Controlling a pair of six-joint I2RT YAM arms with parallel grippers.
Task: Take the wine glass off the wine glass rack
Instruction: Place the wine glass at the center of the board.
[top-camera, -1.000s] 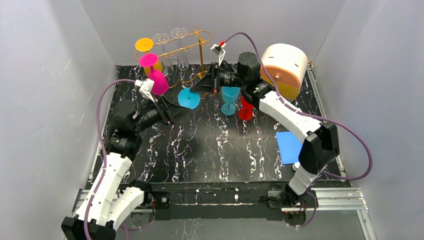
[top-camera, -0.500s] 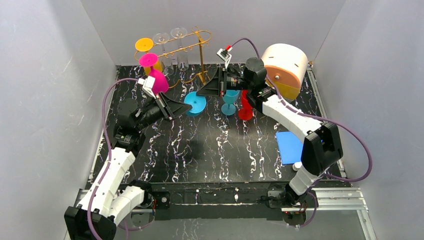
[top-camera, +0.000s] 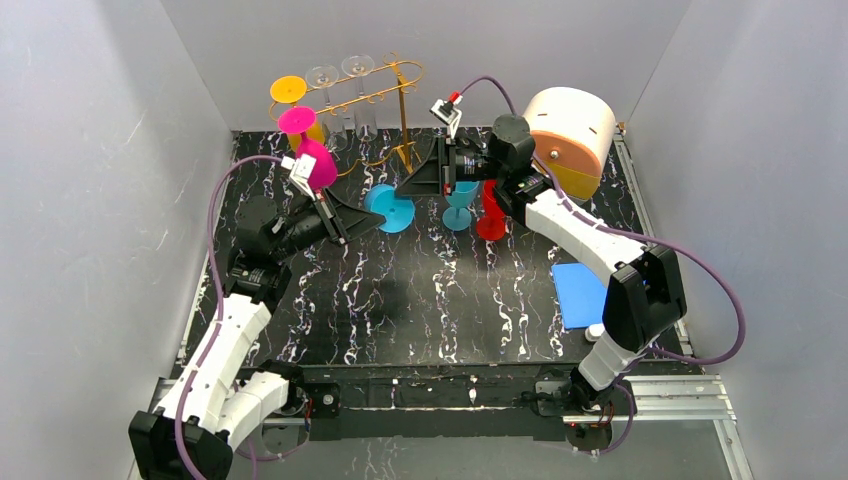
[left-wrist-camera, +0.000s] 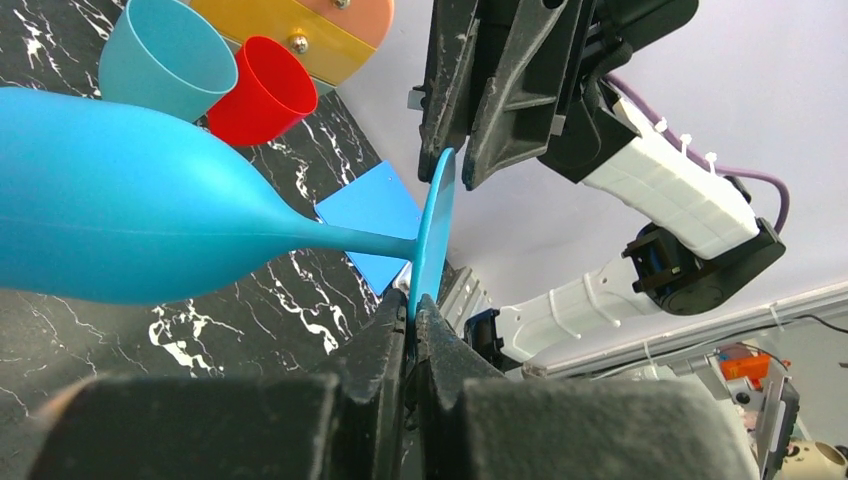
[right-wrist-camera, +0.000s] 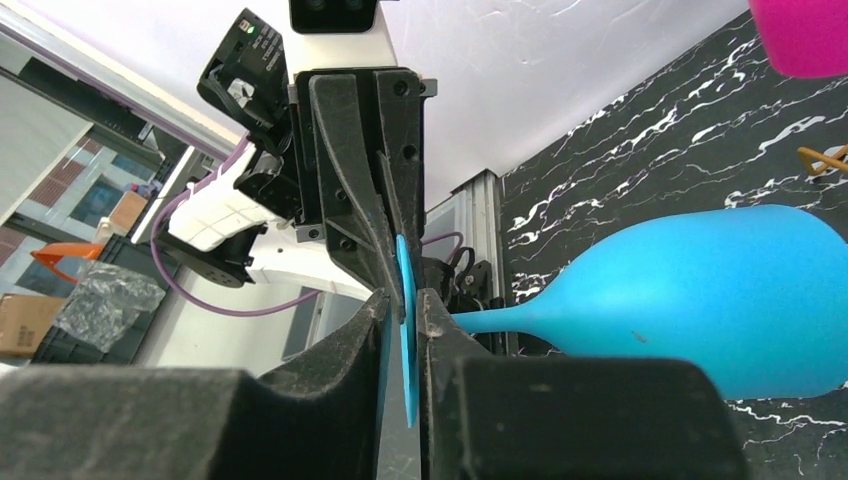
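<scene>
So, both arms meet tip to tip over the back of the table (top-camera: 430, 290). Left arm (top-camera: 225, 340) runs fwd from its base, forearm angled up-right, left claw (left-wrist-camera: 411, 306) pointing right. Right arm (top-camera: 570, 225) bends at the elbow on the right side, forearm heading back-left, right claw (right-wrist-camera: 403, 300) pointing left.

Blue wine glass (left-wrist-camera: 130, 200) hangs in the air btwn them, clear of the wine glass rack (top-camera: 404, 115) rails, near its right post. Left claw is pressed tight on the rim of the foot disc (left-wrist-camera: 435, 230). Right claw straddles the opposite rim, fingers a sliver apart; can't tell if the pads touch.

Vs 1 s ago: left claw was spread and already at the rim of the foot, w/ only the right one gripping it. Since then it clamped nearly in place, right one eased off, and the glass drifted slightly right.

Teal glass (left-wrist-camera: 165, 60) and red glass (left-wrist-camera: 265, 90) stand on the table by the right wrist.
</scene>
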